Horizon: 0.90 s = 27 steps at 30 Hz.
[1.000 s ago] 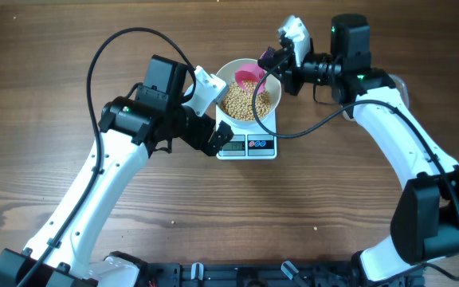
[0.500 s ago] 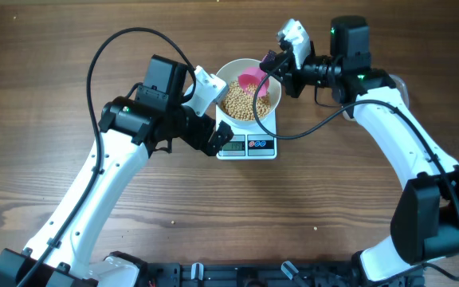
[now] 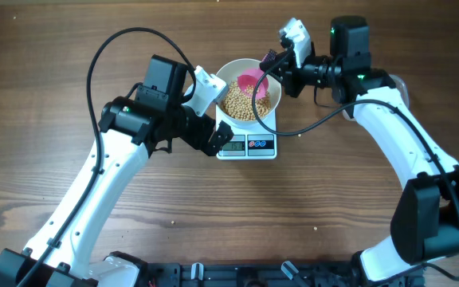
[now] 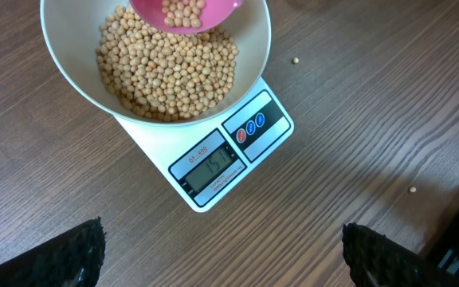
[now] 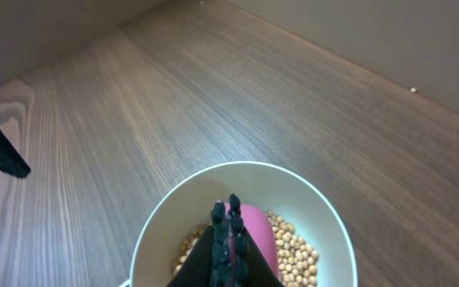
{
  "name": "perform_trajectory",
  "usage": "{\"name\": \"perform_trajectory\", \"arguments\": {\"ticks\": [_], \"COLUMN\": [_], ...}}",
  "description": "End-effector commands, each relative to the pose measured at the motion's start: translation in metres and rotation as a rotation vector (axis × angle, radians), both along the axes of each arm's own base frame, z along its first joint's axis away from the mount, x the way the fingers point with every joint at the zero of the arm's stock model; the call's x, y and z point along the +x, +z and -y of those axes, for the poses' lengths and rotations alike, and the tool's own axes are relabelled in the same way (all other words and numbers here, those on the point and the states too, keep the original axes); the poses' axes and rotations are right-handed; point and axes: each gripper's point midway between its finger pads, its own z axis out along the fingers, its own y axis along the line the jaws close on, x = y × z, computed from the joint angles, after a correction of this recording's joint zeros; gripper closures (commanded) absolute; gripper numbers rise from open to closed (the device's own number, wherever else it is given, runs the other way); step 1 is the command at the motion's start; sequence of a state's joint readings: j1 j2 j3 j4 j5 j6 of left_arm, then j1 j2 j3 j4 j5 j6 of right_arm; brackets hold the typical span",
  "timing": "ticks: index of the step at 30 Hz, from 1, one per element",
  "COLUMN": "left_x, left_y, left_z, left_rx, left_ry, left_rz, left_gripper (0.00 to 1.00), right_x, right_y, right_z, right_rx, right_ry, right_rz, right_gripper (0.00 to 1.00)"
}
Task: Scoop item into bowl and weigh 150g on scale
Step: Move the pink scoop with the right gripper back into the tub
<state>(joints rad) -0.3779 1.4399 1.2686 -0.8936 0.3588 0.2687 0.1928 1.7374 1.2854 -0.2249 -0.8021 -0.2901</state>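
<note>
A white bowl (image 3: 248, 122) holding tan beans (image 3: 241, 105) stands on the small white scale (image 3: 247, 145). My right gripper (image 3: 271, 65) is shut on the handle of a pink scoop (image 3: 251, 80), which hangs over the far side of the bowl. In the left wrist view the scoop (image 4: 186, 14) carries a few beans above the pile (image 4: 166, 68), and the scale (image 4: 229, 151) has its display lit. In the right wrist view my right gripper (image 5: 228, 219) pinches the scoop (image 5: 257, 239) above the bowl (image 5: 158, 231). My left gripper (image 3: 216, 139) stands open and empty beside the scale's left front corner.
Stray beans lie on the wooden table right of the scale (image 4: 296, 60) and further out (image 4: 412, 190). The left arm's wrist camera (image 3: 205, 86) sits close to the bowl's left rim. A black cable (image 3: 317, 123) hangs from the right arm.
The pink scoop has stayed almost in place over the bowl with the right gripper. The left arm, bowl and scale have stayed put.
</note>
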Motion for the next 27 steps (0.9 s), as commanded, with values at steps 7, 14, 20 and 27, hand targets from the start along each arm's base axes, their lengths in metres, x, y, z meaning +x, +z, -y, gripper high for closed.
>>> {"name": "perform_trajectory", "arguments": {"ticks": [7, 14, 20, 27], "left_x": [0.0, 0.0, 0.0, 0.0], "left_y": [0.006, 0.006, 0.006, 0.006], "left_z": [0.003, 0.003, 0.003, 0.003], "left_rx": [-0.013, -0.013, -0.013, -0.013], "left_ry": [-0.021, -0.021, -0.021, -0.021], "left_rz": [0.018, 0.018, 0.018, 0.018], "left_gripper": [0.0, 0.0, 0.0, 0.0], "right_x": [0.004, 0.01, 0.04, 0.072], "right_y": [0.049, 0.068, 0.074, 0.066], "right_z": [0.061, 0.138, 0.199, 0.246], "right_rx": [0.294, 0.44, 0.555, 0.613], "right_ry": [-0.028, -0.133, -0.441, -0.796], "right_rz": [-0.131, -0.202, -0.321, -0.339], "right_gripper": [0.96, 0.96, 0.96, 0.96]}}
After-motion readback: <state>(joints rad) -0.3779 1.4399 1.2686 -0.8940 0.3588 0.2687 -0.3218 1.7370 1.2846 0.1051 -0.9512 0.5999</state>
